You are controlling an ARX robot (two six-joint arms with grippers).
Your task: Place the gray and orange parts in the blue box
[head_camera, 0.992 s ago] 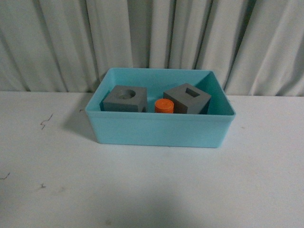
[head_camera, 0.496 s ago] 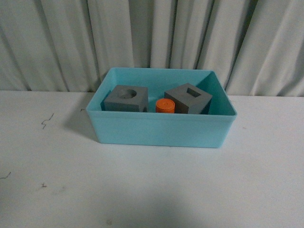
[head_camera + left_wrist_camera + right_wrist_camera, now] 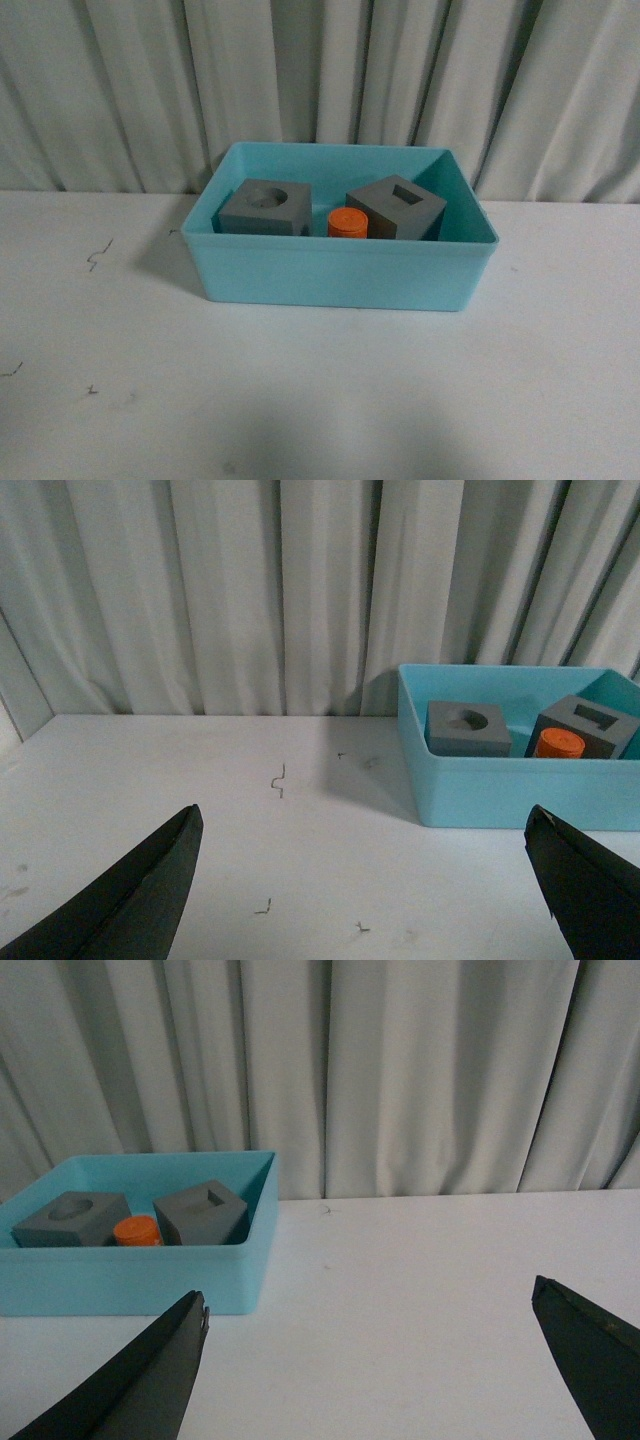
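Observation:
The blue box stands on the white table near the curtain. Inside it sit a gray cube with a round recess on the left, a gray cube with a rectangular slot on the right, and the orange cylinder between them. The box and its parts also show in the left wrist view and the box in the right wrist view. My left gripper and right gripper are open and empty over bare table, well short of the box. Neither arm shows in the front view.
A pleated gray curtain hangs close behind the box. Small dark scuff marks lie on the table's left side. White table surface stretches in front of the box.

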